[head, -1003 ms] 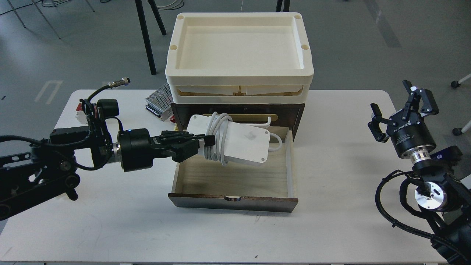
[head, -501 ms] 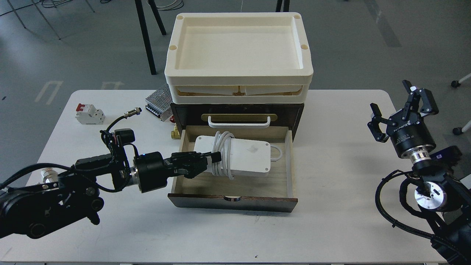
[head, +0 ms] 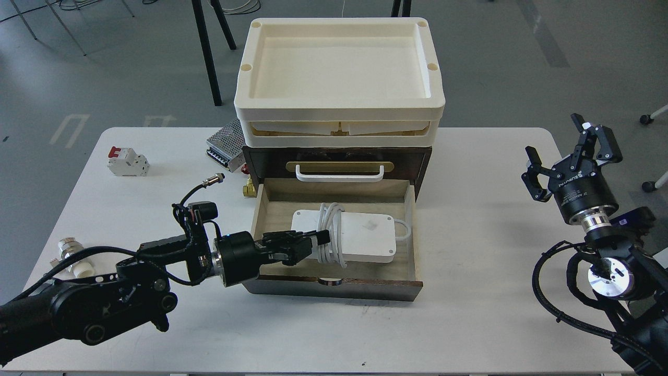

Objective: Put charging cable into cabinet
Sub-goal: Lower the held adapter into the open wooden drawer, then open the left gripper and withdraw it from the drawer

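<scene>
Charging cable [head: 360,239] is being lowered into the pulled-out drawer [head: 412,235] of the cabinet [head: 422,162], toward the drawer's front, its long axis running left to right across the drawer. White cord is sitting wound round the block left of its middle; a small loop is poking out at the right end, pointing at the drawer's right wall. Left gripper [head: 319,237] is reaching in over the drawer's left wall, fingers clamping the block's left end beside the cord wraps. Right gripper [head: 566,151] is hanging well apart at the table's [head: 469,324] right edge, fingers spread, holding nothing. Cream trays [head: 339,78] are sitting stacked on the cabinet top. Circuit breaker [head: 127,161] is resting far left on the table
</scene>
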Controlling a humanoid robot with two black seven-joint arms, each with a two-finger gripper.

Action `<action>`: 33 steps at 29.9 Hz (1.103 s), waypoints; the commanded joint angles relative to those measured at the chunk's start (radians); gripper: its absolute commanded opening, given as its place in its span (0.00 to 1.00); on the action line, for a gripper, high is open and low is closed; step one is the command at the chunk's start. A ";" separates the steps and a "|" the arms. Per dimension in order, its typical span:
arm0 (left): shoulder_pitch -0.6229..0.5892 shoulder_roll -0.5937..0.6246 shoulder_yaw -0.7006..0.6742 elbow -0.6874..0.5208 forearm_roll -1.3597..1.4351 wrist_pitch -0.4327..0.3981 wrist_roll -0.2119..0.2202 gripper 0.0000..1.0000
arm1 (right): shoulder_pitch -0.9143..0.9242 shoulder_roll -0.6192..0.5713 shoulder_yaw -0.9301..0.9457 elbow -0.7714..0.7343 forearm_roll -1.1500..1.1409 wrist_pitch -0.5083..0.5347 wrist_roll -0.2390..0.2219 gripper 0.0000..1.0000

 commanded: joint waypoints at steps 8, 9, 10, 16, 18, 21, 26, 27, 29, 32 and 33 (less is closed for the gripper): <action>-0.001 -0.080 0.000 0.120 0.029 0.000 0.000 0.06 | 0.000 0.000 0.000 0.000 0.000 0.000 0.000 0.99; -0.001 -0.088 0.000 0.134 0.027 0.000 0.000 0.09 | 0.000 0.000 0.000 0.000 0.000 0.000 0.000 0.99; -0.001 -0.097 0.000 0.156 0.027 0.000 0.000 0.13 | 0.000 0.000 0.000 -0.002 0.000 0.000 0.000 0.99; 0.001 -0.111 -0.001 0.183 0.026 -0.002 0.000 0.43 | 0.000 0.000 0.000 -0.002 0.000 0.000 0.000 0.99; 0.003 -0.111 -0.001 0.182 0.024 -0.003 0.000 0.51 | 0.000 0.000 0.000 -0.002 0.000 0.000 0.000 0.99; 0.003 -0.111 -0.004 0.174 0.014 -0.008 0.000 0.67 | 0.000 0.000 0.000 -0.002 0.000 0.000 0.000 0.99; 0.006 -0.097 -0.018 0.144 -0.003 -0.008 0.000 0.85 | 0.000 0.000 0.000 0.000 0.000 0.000 0.000 0.99; 0.006 -0.091 -0.019 0.130 -0.020 -0.008 0.000 0.87 | 0.000 0.000 0.000 0.000 0.000 0.000 0.000 0.99; 0.004 -0.076 -0.020 0.101 -0.058 -0.008 0.000 0.90 | 0.000 0.000 0.000 -0.002 0.000 0.000 0.000 0.99; 0.003 -0.033 -0.023 0.056 -0.098 -0.008 0.000 0.94 | 0.000 0.000 0.000 0.000 0.000 0.000 0.000 0.99; 0.001 -0.022 -0.023 0.047 -0.103 -0.008 0.000 0.94 | 0.000 0.000 0.000 0.000 0.000 0.000 0.000 0.99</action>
